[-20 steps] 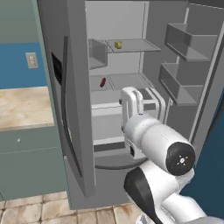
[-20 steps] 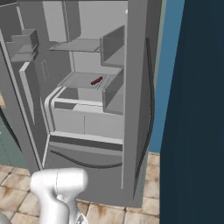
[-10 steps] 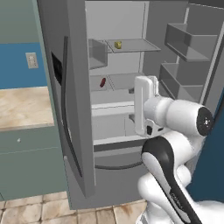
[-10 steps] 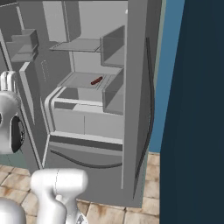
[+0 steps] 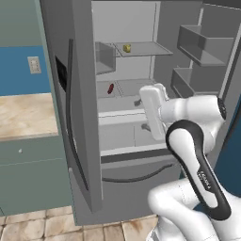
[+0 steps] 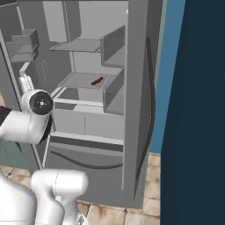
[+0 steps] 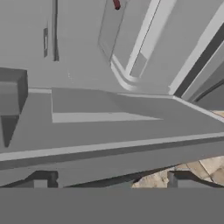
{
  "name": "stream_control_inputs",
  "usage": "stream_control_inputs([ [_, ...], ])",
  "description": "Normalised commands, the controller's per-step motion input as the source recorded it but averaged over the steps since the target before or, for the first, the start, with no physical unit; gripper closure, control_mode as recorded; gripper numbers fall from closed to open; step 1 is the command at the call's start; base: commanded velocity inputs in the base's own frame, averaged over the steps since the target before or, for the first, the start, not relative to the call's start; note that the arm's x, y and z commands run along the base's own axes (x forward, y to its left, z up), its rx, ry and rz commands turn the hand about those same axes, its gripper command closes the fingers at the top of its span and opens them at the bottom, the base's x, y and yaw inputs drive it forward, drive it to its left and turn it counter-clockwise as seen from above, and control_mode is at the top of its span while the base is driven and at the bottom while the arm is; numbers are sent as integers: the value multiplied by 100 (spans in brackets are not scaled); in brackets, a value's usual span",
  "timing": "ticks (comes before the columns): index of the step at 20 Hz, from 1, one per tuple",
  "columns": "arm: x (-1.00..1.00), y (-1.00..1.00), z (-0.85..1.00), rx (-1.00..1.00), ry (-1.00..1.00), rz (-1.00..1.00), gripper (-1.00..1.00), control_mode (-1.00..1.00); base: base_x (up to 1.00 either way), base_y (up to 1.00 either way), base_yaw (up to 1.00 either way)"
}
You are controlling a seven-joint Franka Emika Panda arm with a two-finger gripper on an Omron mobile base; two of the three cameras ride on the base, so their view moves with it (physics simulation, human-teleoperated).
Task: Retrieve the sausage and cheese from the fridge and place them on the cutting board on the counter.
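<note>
The grey fridge (image 5: 66, 28) stands with its doors open. The dark red sausage (image 5: 110, 88) lies on the middle shelf, and it shows again in the right base view as sausage (image 6: 97, 81) and at the top edge of the hand view as sausage (image 7: 116, 4). The small yellow cheese (image 5: 126, 47) sits on the upper shelf. My gripper (image 5: 141, 114) hangs open and empty in front of the drawer level, right of and below the sausage. Its fingertips (image 7: 41, 179) stand wide apart. The beige counter (image 5: 26, 115) lies left of the fridge. The cutting board is out of view.
The fridge's left door (image 5: 77, 141) swings out toward me beside the arm. The right door with its bins (image 5: 197, 52) stands open on the far side. A dark blue wall (image 6: 197, 110) bounds the right. Tiled floor (image 5: 56, 226) lies below.
The arm has swung to the right in the left base view, and its hand now stands upright before the drawers. In the right base view it has come in further at the left. The jaws stayed open.
</note>
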Motion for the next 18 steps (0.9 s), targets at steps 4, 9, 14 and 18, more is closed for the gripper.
stream_control_inputs([
  [4, 43, -7, -50, -19, -2, 37, -100, -100, 0, 0, 0],
  [9, 29, 20, -48, -12, -9, 13, -100, -100, 0, 0, 0],
  [14, 32, 36, -57, -1, -17, 7, -100, -100, 0, 0, 0],
  [18, 43, 69, -5, 0, -13, 7, -100, -100, 0, 0, 0],
])
